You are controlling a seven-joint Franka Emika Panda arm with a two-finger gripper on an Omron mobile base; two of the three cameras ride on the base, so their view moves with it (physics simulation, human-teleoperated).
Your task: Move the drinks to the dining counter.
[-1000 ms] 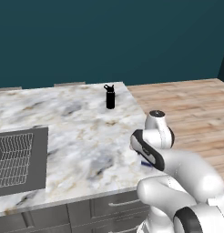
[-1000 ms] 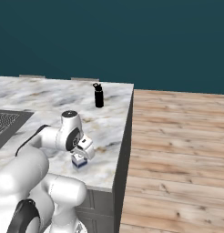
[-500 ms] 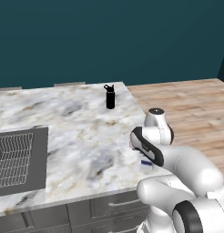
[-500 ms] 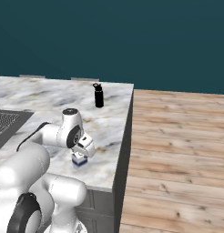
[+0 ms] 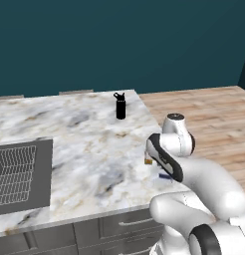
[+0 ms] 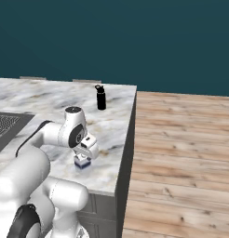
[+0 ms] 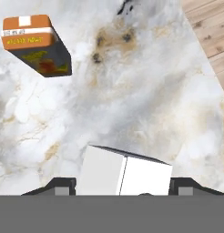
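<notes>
A tall black bottle (image 5: 120,106) (image 6: 101,97) stands upright near the far right corner of a marble top (image 5: 69,144) (image 6: 42,100). My gripper (image 6: 84,155) (image 7: 124,189) reaches down near the top's right edge. It is shut on the small blue-and-white carton (image 6: 82,162) (image 7: 125,175), which is just off the marble with a finger against each side. In the left base view a blue sliver of the carton (image 5: 165,175) peeks from behind the arm. The tiny orange drink container (image 7: 36,45) (image 5: 148,160) stands a little beyond the carton. The dining counter is out of view.
A dark sink with a wire rack (image 5: 17,172) (image 6: 4,125) is set into the left of the marble top. The top's right edge (image 6: 130,135) drops to a wooden floor (image 6: 181,153). Grey drawers (image 5: 109,229) run under the front edge.
The fingers have closed in on the carton from a wide-open stance. The arm has risen a little with the carton; the other drinks have stayed in place.
</notes>
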